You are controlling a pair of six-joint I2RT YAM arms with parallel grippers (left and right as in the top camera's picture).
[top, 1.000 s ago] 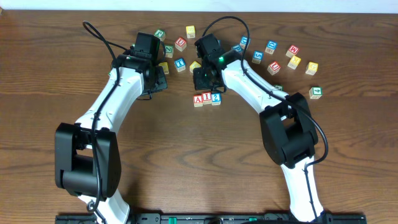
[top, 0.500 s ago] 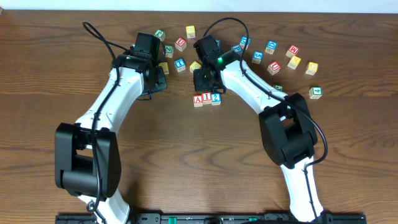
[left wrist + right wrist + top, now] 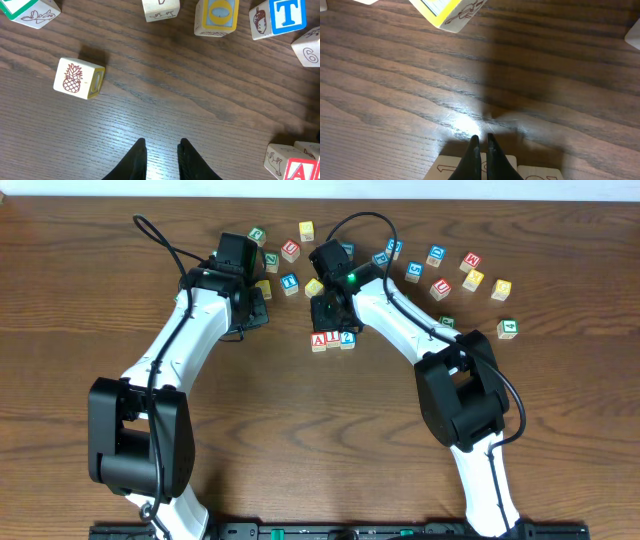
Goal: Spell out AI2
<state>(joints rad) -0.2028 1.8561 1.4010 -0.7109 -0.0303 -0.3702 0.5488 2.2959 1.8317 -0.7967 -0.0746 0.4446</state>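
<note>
**Dark wood-grain table under soft overhead light.**

The table (image 3: 560, 430) fills almost the whole overhead view. Its top is deep brown, with the grain running left to right in long wavy lines, darker streaks between lighter bands. A thin pale strip (image 3: 500, 188) runs along the far edge at the top of the overhead view; cannot tell whether it is wall, floor or trim. Up close the surface has a slight sheen. A soft bright patch (image 3: 120, 132) lies on the grain in the left wrist view, and a smaller, whiter one (image 3: 462, 122) shows in the right wrist view. The shadows are blurred at the edges, and a broad dim band (image 3: 520, 75) crosses the wood in the right wrist view.
</note>
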